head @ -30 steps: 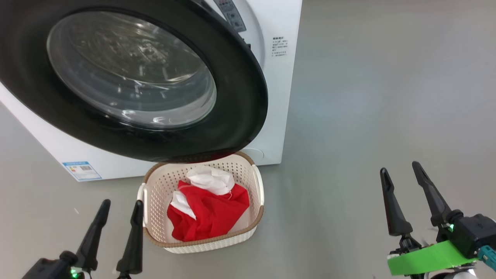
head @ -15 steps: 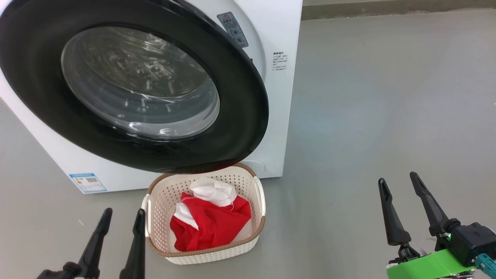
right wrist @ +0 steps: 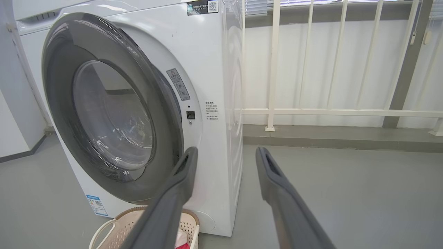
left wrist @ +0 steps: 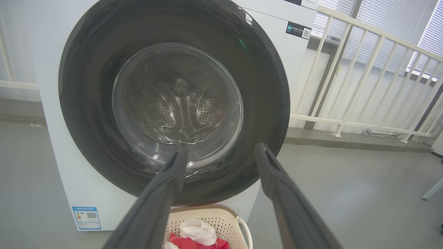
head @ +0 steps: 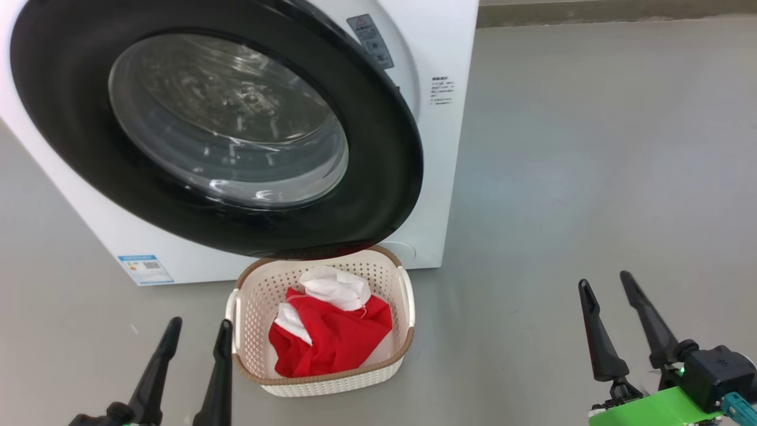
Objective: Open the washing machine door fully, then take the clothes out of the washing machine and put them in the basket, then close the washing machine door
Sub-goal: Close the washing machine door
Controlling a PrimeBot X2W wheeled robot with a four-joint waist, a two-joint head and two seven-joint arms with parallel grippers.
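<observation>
The washing machine [head: 449, 148] is white, and its door [head: 378, 177], black-rimmed with a glass bowl, stands slightly ajar at its right edge in the right wrist view [right wrist: 59, 86]. Through the glass I see the bare steel drum [left wrist: 180, 110]. The basket [head: 331, 378] sits on the floor under the door, holding the clothes: red fabric [head: 337, 337] with a white piece [head: 331, 287] on top. My left gripper [head: 200, 323] is open just left of the basket. My right gripper [head: 605, 280] is open, well to the basket's right. Neither holds anything.
Grey floor [head: 591, 148] stretches to the machine's right. A white railing [right wrist: 311, 112] with blinds behind it runs along the back wall. A blue label [head: 145, 269] marks the machine's lower left front.
The head camera has shifted, so the machine and basket sit a little further right in view. My right gripper's fingers have drawn slightly closer together.
</observation>
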